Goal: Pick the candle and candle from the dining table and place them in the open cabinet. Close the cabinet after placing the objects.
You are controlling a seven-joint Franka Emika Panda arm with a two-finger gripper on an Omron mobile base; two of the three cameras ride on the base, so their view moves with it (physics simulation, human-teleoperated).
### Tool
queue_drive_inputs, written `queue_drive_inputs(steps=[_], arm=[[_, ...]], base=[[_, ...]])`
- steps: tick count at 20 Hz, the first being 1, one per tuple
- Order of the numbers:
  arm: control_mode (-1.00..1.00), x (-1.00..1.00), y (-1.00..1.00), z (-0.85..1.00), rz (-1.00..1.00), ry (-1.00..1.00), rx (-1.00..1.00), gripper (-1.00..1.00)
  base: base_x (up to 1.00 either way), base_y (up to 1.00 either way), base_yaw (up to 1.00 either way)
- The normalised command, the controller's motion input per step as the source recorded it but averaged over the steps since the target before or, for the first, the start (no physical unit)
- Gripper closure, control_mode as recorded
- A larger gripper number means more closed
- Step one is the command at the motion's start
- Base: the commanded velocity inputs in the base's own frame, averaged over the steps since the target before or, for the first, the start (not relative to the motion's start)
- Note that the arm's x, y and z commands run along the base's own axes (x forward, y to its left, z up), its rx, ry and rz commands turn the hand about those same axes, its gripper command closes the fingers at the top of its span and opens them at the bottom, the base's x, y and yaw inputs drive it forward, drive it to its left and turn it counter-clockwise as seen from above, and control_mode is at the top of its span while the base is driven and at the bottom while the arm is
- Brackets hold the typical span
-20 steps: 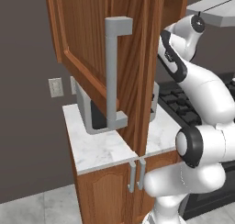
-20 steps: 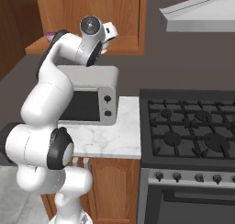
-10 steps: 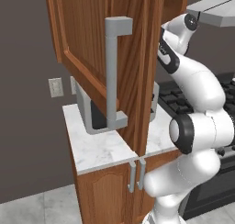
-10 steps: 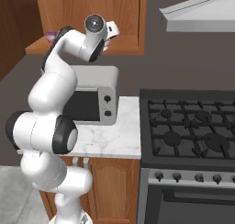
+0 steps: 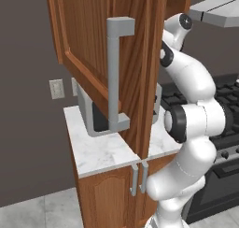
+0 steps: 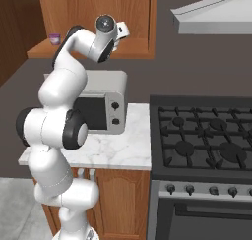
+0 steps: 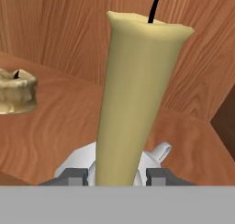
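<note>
Fingers (image 7: 73,176) straddle the slim candle (image 7: 137,103) low on its stick — I see the gripper (image 7: 117,176) open around it inside the cabinet (image 5: 107,49), above the wooden shelf. The stubby candle (image 7: 16,91) sits on that shelf, well apart.

Inside cabinet (image 6: 142,17) the tall candle (image 7: 137,94) stands right in front of gripper (image 7: 117,176), between the fingers, so no way straight fwd. Stubby candle (image 7: 16,91) sits on shelf (image 7: 69,113) to the left, well apart; bare shelf between them. Back wall close behind. Open door (image 5: 100,59) w/ bar handle (image 5: 114,73) blocks arm's left side; microwave (image 6: 101,104) is below shelf.
</note>
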Motion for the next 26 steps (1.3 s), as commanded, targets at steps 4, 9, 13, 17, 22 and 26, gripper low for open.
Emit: queue_drive_inputs(steps=[4, 9, 13, 17, 22, 26], arm=[[-1.0, 0.38, 0.04, 0.0, 0.0, 0.0, 0.02, 1.0], [-1.0, 0.35, 0.05, -0.02, 0.0, 0.0, 0.03, 1.0], [-1.0, 0.33, 0.03, -0.07, 0.0, 0.0, 0.03, 1.0], [-1.0, 0.3, 0.02, -0.16, 0.0, 0.01, 0.01, 1.0], [-1.0, 0.3, 0.01, -0.21, 0.0, 0.01, 0.01, 1.0], [-1.0, 0.29, 0.0, -0.12, 0.0, 0.0, 0.01, 1.0]], base=[[0.0, 0.0, 0.0], [0.0, 0.0, 0.0], [0.0, 0.0, 0.0], [0.0, 0.0, 0.0], [0.0, 0.0, 0.0], [0.0, 0.0, 0.0]])
